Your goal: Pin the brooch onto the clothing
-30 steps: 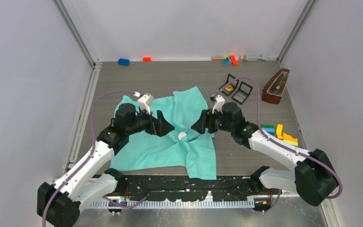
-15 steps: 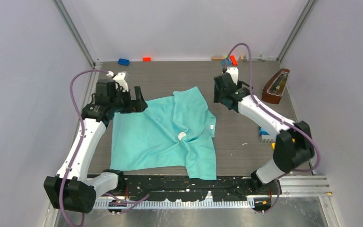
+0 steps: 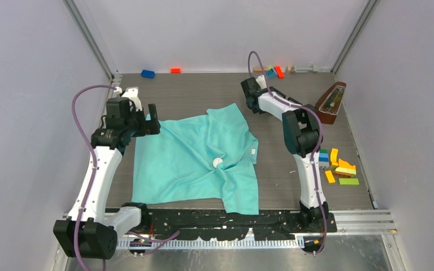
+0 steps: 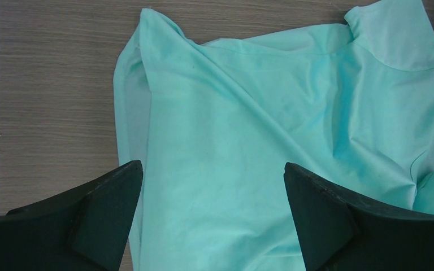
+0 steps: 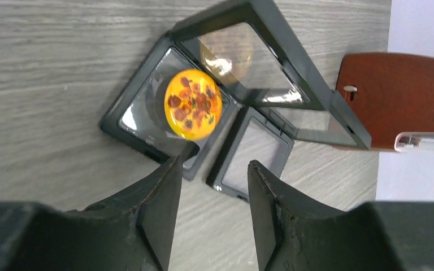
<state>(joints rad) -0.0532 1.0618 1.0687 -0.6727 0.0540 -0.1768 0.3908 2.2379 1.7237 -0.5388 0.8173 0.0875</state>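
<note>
The clothing (image 3: 195,161), a turquoise T-shirt, lies spread and wrinkled mid-table; it fills the left wrist view (image 4: 271,130). My left gripper (image 3: 153,119) (image 4: 212,165) hovers wide open over its left side, holding nothing. The brooch (image 5: 193,111), a round yellow-orange disc with red spots, rests in an open black display case (image 5: 141,127). My right gripper (image 5: 215,164) is open just short of that case, nothing between its fingers. From above the right gripper (image 3: 251,97) is at the back right, and the arm hides the brooch.
A small white disc (image 3: 217,162) and a white tag (image 3: 253,152) sit on the shirt. A second black case (image 5: 254,161) lies beside the first. A brown wooden metronome (image 3: 330,101) stands at the right, coloured blocks (image 3: 339,169) lie nearer, and more blocks (image 3: 274,71) line the back wall.
Both arms moved away from the shirt's middle. The left went to the shirt's left edge, the right swung to the cases at the back. The right jaws narrowed a little. The coloured blocks lie as before.
</note>
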